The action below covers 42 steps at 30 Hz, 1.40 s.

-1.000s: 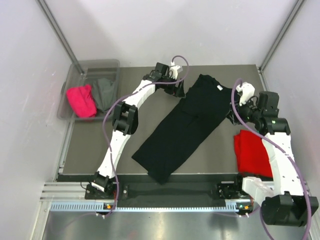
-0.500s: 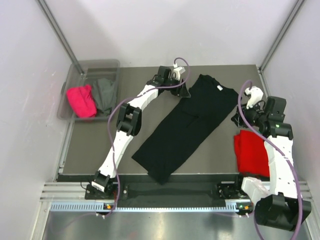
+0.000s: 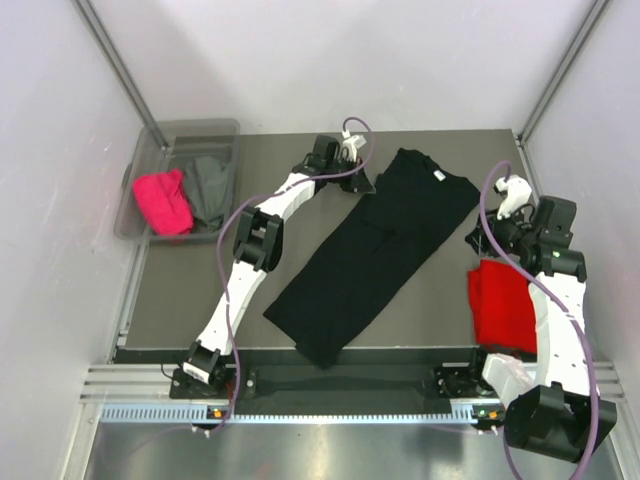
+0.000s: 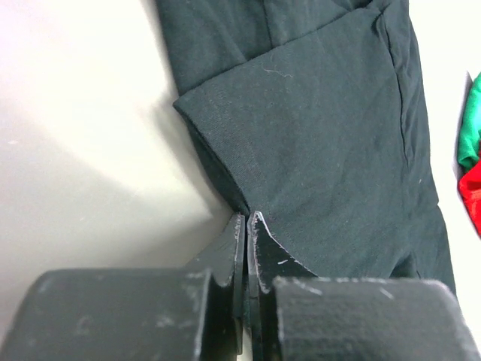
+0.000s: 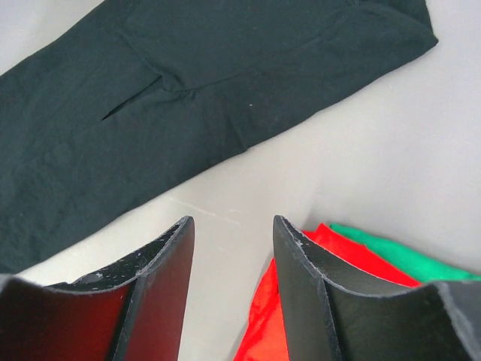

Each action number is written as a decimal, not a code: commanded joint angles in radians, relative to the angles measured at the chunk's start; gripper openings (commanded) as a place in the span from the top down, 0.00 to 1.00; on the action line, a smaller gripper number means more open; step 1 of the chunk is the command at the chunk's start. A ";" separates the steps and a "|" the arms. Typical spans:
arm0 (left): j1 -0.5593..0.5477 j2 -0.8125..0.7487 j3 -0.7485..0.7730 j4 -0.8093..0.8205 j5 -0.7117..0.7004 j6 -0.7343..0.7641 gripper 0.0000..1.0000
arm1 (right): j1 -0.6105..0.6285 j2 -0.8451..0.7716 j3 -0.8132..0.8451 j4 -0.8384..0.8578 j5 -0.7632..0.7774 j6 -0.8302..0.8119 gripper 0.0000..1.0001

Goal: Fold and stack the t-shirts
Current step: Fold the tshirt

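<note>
1. Black t-shirt [image 3: 375,245] lies flat on the table [image 3: 190,290], folded into a long band. It runs on a diagonal from the far right, where the collar end is, down to the near centre. A small pale mark shows near the collar end (too small to read).
2. Left gripper [image 3: 363,183] is stretched out to the far side, at the shirt's left edge near the collar end. In the wrist view the left gripper [image 4: 246,218] has its jaws pressed tight together. The tips sit right on the folded edge of the black cloth, and that edge runs down into the seam between them. The cloth looks pinched there, low against the table.
3. Right gripper [image 3: 480,238] hangs over bare table, in the strip between the black shirt and the red one. The wrist view shows the right gripper [image 5: 231,222] with its jaws partway apart and table surface and part of the red shirt showing between them. It touches neither shirt.
4. Red t-shirt [image 3: 500,305] lies folded at the table's right edge, beside the right arm and well apart from the black shirt's near end.
5. Green t-shirt [image 5: 383,252] shows as a strip along the red one's edge in the right wrist view. The left wrist view catches the same pair at its right margin, green [image 4: 470,120] beyond red [image 4: 473,192].
6. Plastic tub [image 3: 200,128] stands on the table's far-left corner. Pink t-shirt [image 3: 162,200] and grey t-shirt [image 3: 208,188] sit bunched inside it, side by side and touching, pink on the left.
</note>
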<state>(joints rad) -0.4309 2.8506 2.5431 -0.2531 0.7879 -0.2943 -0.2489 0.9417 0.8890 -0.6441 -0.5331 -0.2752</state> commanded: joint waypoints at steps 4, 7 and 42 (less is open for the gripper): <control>0.081 -0.066 -0.064 -0.005 -0.108 0.027 1.00 | -0.023 -0.030 -0.021 0.061 -0.039 0.013 0.53; 0.110 -0.100 -0.112 -0.018 -0.107 0.037 1.00 | -0.026 -0.029 -0.024 0.064 -0.042 0.013 0.53; 0.285 -0.428 -0.564 0.021 -0.213 0.169 1.00 | -0.026 0.062 -0.007 0.067 -0.084 0.007 0.52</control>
<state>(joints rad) -0.1772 2.5000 2.0102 -0.2325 0.6270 -0.1596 -0.2604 1.0054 0.8619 -0.6132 -0.5804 -0.2653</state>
